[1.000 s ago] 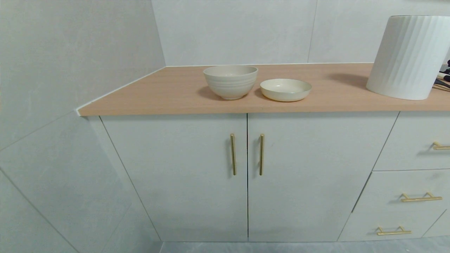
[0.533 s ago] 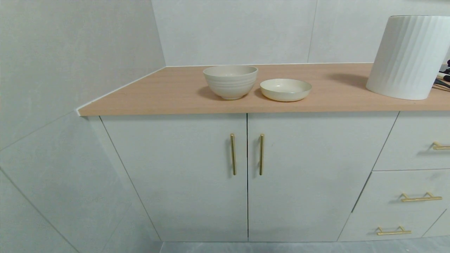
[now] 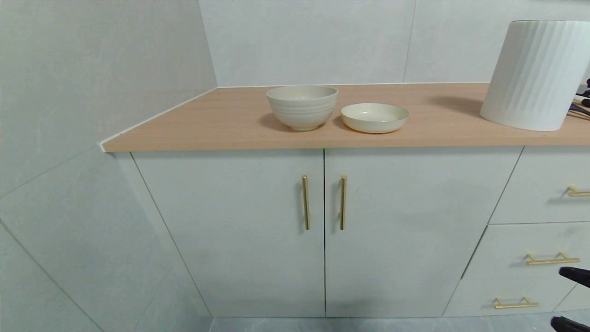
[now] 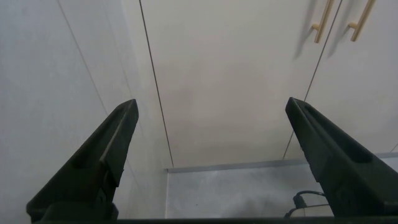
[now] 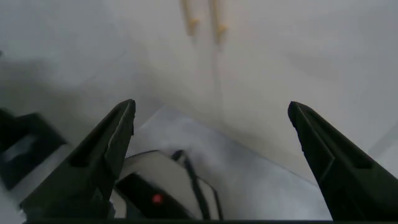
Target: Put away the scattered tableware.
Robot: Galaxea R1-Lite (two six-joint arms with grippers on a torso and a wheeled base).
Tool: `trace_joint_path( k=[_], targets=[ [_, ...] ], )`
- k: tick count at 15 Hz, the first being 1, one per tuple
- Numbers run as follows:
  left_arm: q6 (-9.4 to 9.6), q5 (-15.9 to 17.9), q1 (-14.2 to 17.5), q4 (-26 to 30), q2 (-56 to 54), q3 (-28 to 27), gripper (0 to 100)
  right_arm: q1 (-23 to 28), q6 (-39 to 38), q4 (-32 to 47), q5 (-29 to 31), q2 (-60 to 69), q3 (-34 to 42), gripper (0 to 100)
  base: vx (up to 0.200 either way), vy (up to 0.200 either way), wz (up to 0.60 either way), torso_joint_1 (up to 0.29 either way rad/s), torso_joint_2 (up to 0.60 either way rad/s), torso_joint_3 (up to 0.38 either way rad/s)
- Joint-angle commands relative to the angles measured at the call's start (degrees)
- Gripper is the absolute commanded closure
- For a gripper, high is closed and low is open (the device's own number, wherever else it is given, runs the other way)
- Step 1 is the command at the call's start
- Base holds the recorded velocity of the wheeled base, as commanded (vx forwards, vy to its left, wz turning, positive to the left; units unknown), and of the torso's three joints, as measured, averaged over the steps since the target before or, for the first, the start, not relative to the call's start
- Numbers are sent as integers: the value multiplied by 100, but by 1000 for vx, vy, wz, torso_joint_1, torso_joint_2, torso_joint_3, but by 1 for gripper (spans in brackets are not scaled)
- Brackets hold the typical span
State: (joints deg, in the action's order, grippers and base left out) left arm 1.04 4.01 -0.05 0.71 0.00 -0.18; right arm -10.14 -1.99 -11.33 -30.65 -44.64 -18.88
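Bowl (image 3: 302, 107) and shallow dish (image 3: 374, 117) stand side by side on the table (image 3: 207, 124), dish rightward. Left gripper (image 4: 211, 158) and right gripper (image 3: 570, 299), jaws wide, sit low before the cupboard doors (image 3: 230, 221); the tableware lies above, the dish probably nearer the right.

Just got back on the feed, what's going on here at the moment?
Nothing is held yet. The deep ribbed cream bowl and the shallow cream dish sit side by side on the wooden countertop, untouched. The white double-door cabinet below is shut. The left end effector and the right end effector are both open and empty, low in front of the cabinet doors.
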Motion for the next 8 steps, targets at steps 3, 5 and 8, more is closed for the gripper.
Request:
trace_joint_path(
  k=[3, 5, 8],
  targets=[
    [2, -6, 5, 0, 0, 1, 0, -1218, -74, -1733, -20, -3015, -414, 0, 0, 0, 0, 0, 0, 0],
    [2, -6, -4, 0, 0, 1, 0, -1455, -83, -2462, -3, -3885, -661, 0, 0, 0, 0, 0, 0, 0],
    [2, 3, 5, 0, 0, 1, 0, -1666, -91, -3042, 15, -5019, -1355, 0, 0, 0, 0, 0, 0, 0]
  ],
)
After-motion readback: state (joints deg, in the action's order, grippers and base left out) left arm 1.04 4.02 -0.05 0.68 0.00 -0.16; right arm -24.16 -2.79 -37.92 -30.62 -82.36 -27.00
